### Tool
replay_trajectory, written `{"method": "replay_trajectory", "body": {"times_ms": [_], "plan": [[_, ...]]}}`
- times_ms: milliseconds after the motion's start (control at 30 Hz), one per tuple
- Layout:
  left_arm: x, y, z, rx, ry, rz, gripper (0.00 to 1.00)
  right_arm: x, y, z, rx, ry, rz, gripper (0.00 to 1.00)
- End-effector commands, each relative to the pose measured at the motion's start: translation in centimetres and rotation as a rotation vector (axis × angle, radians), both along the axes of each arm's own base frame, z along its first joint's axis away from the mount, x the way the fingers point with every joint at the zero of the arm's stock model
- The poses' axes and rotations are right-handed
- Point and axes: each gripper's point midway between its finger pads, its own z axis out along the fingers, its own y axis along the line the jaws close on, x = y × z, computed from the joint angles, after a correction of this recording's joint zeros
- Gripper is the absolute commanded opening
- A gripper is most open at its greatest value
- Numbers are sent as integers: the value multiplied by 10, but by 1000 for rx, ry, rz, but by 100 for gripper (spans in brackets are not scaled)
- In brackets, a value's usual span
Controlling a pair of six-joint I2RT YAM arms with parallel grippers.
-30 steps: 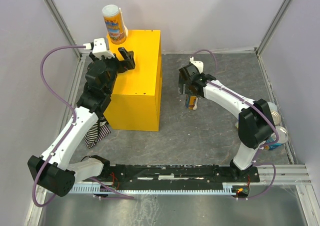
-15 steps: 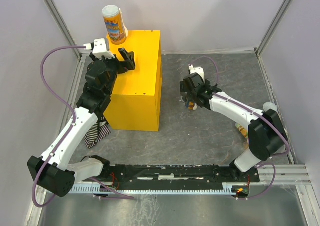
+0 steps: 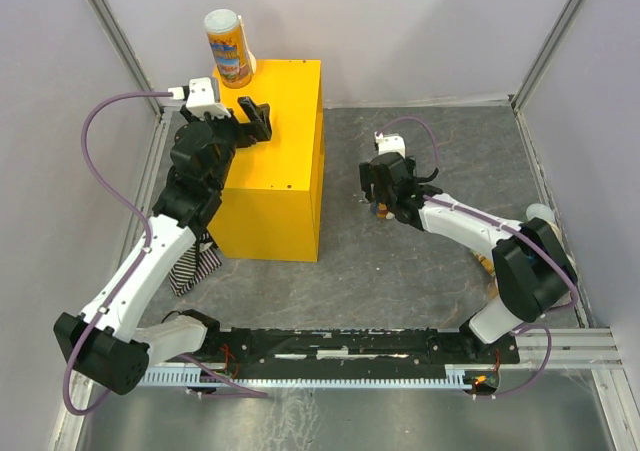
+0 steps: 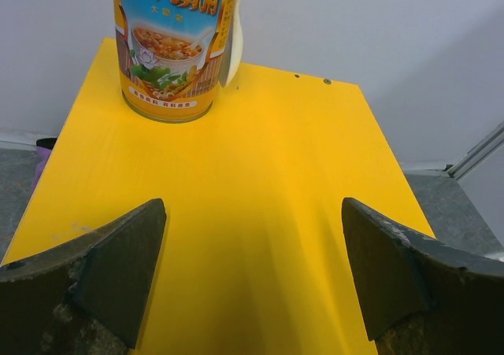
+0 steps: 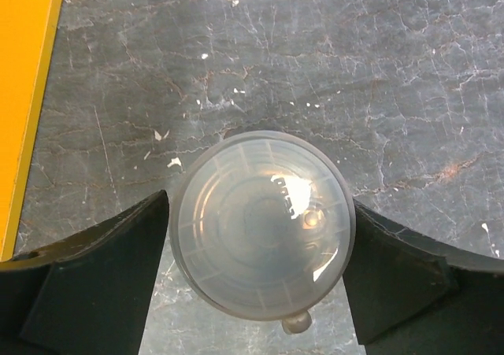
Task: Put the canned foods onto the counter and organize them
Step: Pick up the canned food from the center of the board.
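Observation:
The yellow counter [image 3: 280, 171] stands at the left of the table. One tall can [image 3: 228, 46] with an orange and blue label stands upright on its far left corner; it also shows in the left wrist view [image 4: 172, 48]. My left gripper [image 3: 255, 119] is open and empty above the counter top [image 4: 252, 134], short of that can. My right gripper [image 3: 383, 199] is down on the grey floor right of the counter, its jaws still open and closing around an upright can with a white plastic lid [image 5: 262, 223].
A striped cloth [image 3: 195, 266] lies at the counter's near left foot. Behind my right arm's elbow, part of an orange can [image 3: 485, 263] and a white lid [image 3: 540, 212] show near the right wall. The counter's edge [image 5: 24, 95] is left of the can between my right jaws.
My right arm has turned its gripper a little over the can on the floor; the can stayed in place. The left arm has not moved.

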Motion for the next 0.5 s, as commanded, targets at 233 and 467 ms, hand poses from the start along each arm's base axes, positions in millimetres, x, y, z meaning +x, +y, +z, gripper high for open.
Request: {"method": "replay_trajectory", "body": {"times_ms": [233,467], "plan": [[-9,-6,3,-5,-19,-42,98,16,9,20,71,-145,5,67],[-10,-6,4,-12,-21,-43,98,12,6,44,89,-193,15,29]]}}
